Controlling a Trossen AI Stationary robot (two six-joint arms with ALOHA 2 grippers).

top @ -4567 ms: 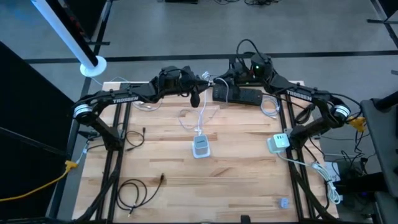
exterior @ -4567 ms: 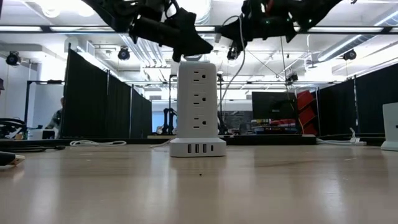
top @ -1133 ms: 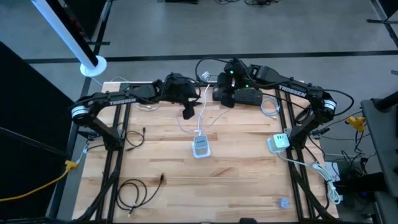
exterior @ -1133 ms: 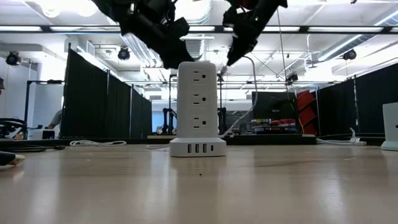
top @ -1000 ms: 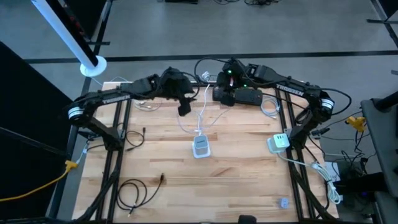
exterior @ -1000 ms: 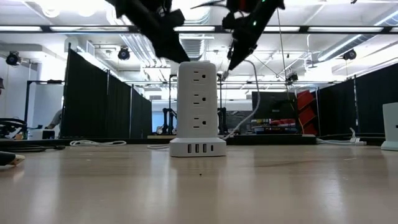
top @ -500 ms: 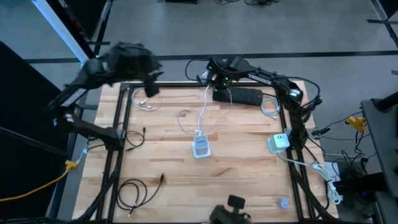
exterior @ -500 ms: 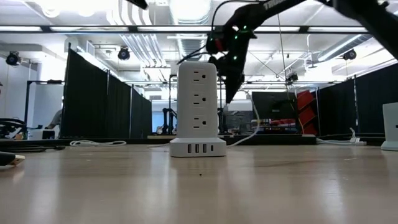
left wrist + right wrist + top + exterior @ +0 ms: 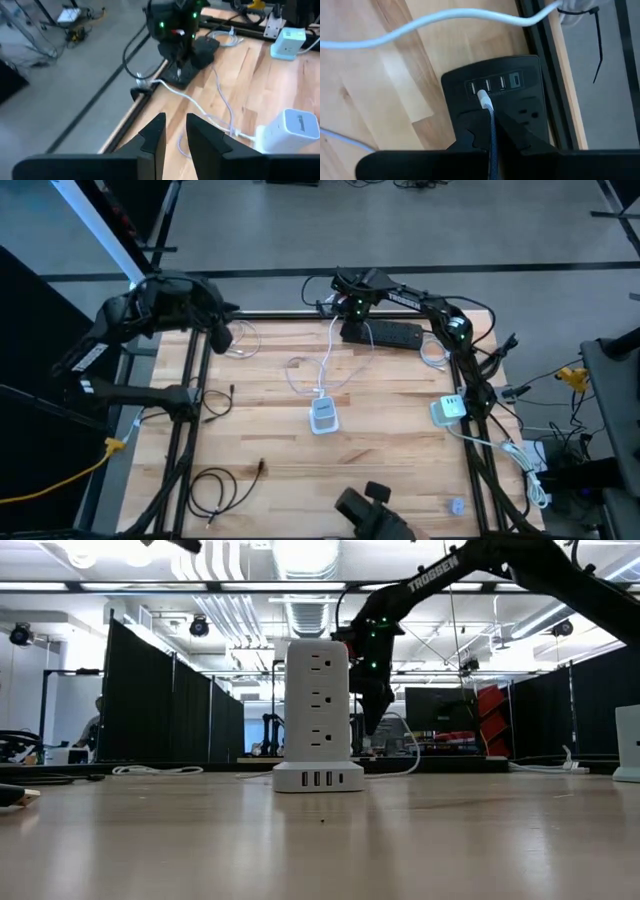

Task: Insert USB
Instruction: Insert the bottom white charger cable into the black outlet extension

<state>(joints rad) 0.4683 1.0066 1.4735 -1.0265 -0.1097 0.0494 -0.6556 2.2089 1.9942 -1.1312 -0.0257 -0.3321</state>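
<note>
While the right gripper (image 9: 490,131) pinches the grey braided USB cable (image 9: 491,135), its white plug (image 9: 484,98) points twelve o'clock at the black power strip (image 9: 495,97), second port; left gripper (image 9: 174,131) nearly shut, still moving

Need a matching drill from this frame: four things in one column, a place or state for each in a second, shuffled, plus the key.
Things
1. white tower power strip
2. black power strip
3. left gripper
4. right gripper

Places or states
A. at the table's far edge, USB ports on its end
B. empty, at the table's far left corner
C. upright mid-table, a white cable running from it
D. shut on the USB cable, plug tip at the black strip's ports

Pairs: 1-C, 2-A, 3-B, 4-D
</note>
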